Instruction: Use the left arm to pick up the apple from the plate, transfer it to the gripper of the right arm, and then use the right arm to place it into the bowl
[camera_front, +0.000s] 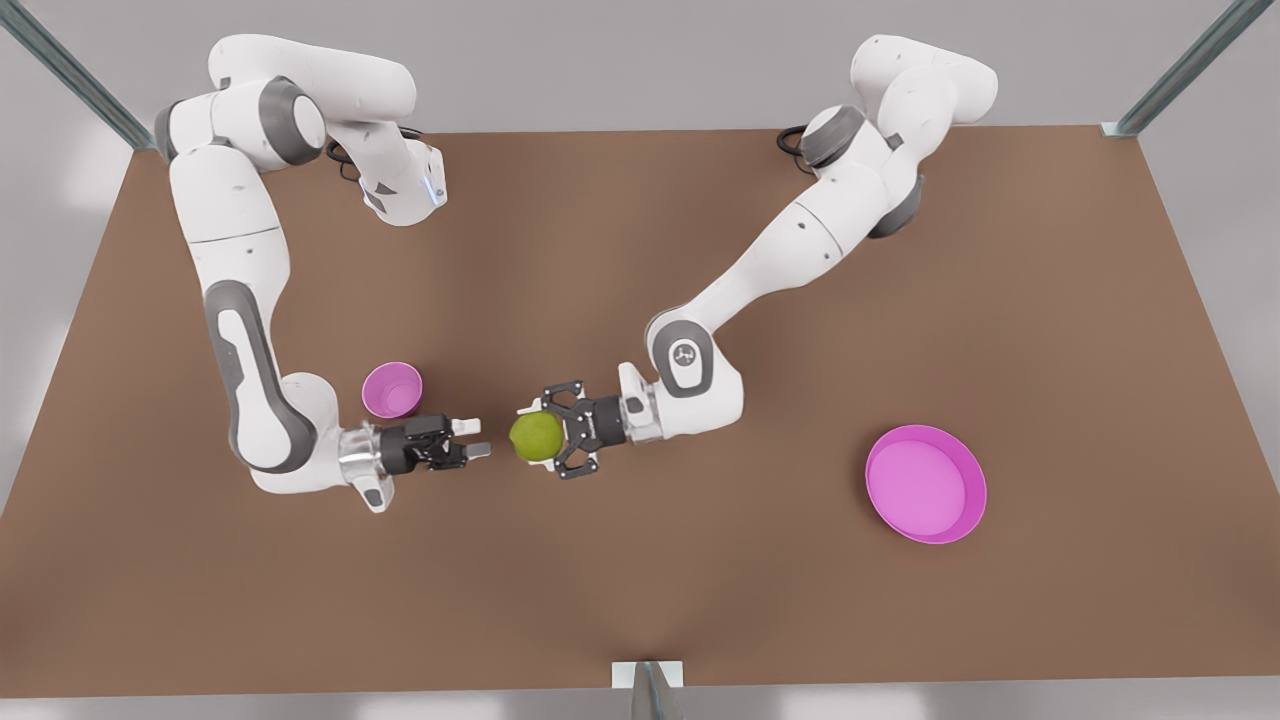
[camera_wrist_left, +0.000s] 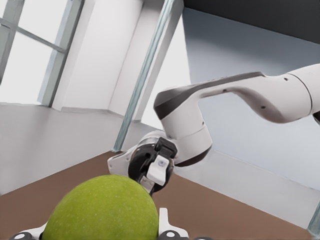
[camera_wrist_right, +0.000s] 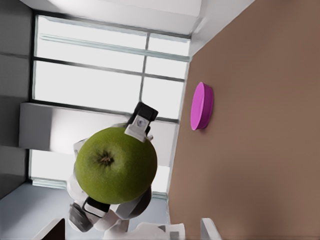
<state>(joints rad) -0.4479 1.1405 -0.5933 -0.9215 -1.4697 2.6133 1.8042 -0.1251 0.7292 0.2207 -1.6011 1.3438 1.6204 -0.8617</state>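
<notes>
The left arm (camera_front: 790, 240) is seen on the front view's right, stretched down from its base at the table's far edge and bent at the wrist so that the left tool (camera_front: 545, 440) lies level above the brown table (camera_front: 640, 600); its black linkage fingers (camera_front: 565, 392) are closed around the apple (camera_front: 537, 437), which is held off the table between the two tools. The right arm (camera_front: 240, 350) is seen on the front view's left, folded at the elbow with its forearm running down and its wrist turned inward; the right tool (camera_front: 478, 438) is pointed at the apple from just beside it (a narrow gap is visible), its white-padded fingers parted and gripping nothing. The bowl (camera_front: 392, 389) stands on the table near the right tool's wrist; the plate (camera_front: 926, 484) lies well apart, toward the front view's right. In the left wrist view the apple (camera_wrist_left: 102, 210) is cut off by the frame edge; in the right wrist view the apple (camera_wrist_right: 116, 164) hides most of the left tool behind it, and the plate (camera_wrist_right: 202, 106) is seen edge-on.
</notes>
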